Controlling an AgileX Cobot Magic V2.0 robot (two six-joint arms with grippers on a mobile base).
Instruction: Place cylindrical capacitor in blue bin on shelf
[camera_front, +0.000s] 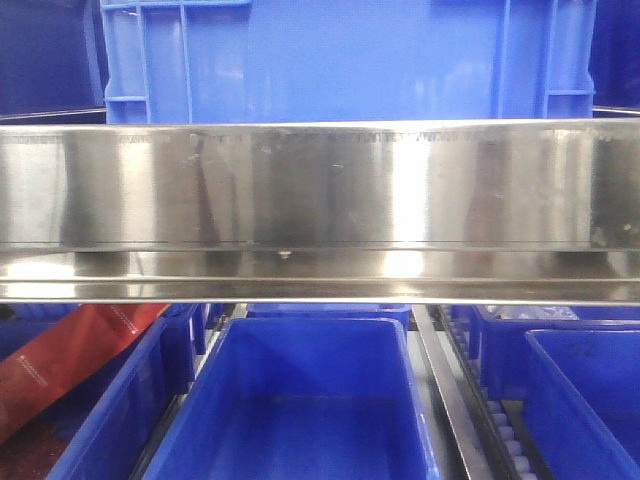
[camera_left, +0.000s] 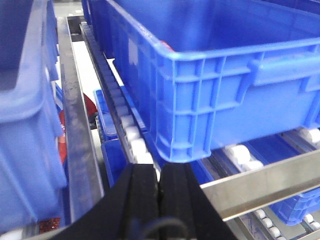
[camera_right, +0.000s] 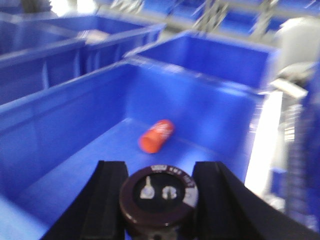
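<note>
Capacitor (camera_right: 157, 197) sits pinched between the two black fingers of the right gripper (camera_right: 158, 200), terminal end facing the wrist camera, at 6 o'clock in that view. It hangs above the open inside of a blue bin (camera_right: 70, 125), not touching the floor. An orange-red cylinder (camera_right: 156, 135) lies on its side on the bin floor at roughly 12 o'clock from the capacitor, well apart from it. More blue bins stand behind and to the sides; view is blurred. Left gripper (camera_left: 160, 190) has its fingers pressed together, holding nothing, parked near a steel shelf rail (camera_left: 260, 182) and roller track, under another blue bin (camera_left: 210, 95). Front view shows only the shelf beam (camera_front: 320, 185) and bins, no arms. Progress judgement: pick done, carry done or nearly so; release into the bin and retreat remain.
</note>
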